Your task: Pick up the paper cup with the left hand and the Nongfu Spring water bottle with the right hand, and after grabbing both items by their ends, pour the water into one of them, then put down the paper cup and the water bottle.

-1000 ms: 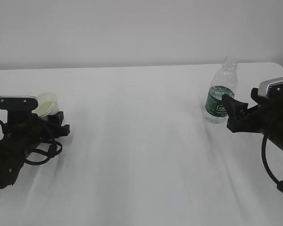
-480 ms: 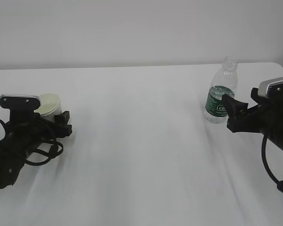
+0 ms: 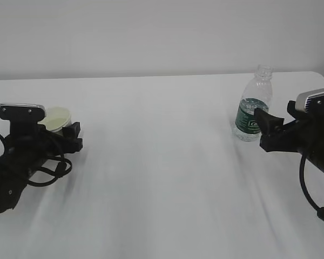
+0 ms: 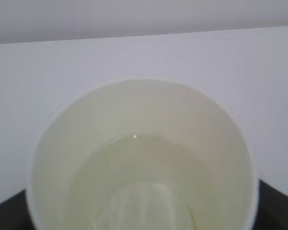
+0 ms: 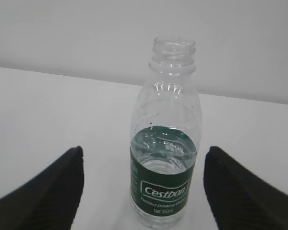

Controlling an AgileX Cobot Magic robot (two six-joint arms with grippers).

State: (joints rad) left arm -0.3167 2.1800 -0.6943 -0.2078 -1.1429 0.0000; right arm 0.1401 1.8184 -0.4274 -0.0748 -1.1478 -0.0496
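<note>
The paper cup [image 3: 58, 117] stands upright at the table's left, between the fingers of my left gripper [image 3: 73, 136]. In the left wrist view the paper cup [image 4: 139, 143] fills the picture, cream inside, with clear water [image 4: 134, 177] in its bottom. My left gripper [image 4: 139, 213] is open, and only its black fingers [image 4: 278, 203] show at the lower corners. The uncapped water bottle [image 3: 252, 108] stands upright at the right. My right gripper [image 3: 263, 122] is open just in front of it. The water bottle [image 5: 164, 158], part full, stands apart from both fingers [image 5: 48, 191] of my right gripper [image 5: 144, 152].
The white table [image 3: 162, 172] runs back to a pale wall, its far edge [image 3: 162, 75] behind both things. Its right far corner [image 3: 321, 73] lies just behind the right arm. Looped black cables [image 3: 43, 172] hang from the left arm.
The paper cup was tilted in the left gripper, then came upright onto the table. The left jaws have widened and the left arm shifted slightly. The right arm and bottle stayed still.
</note>
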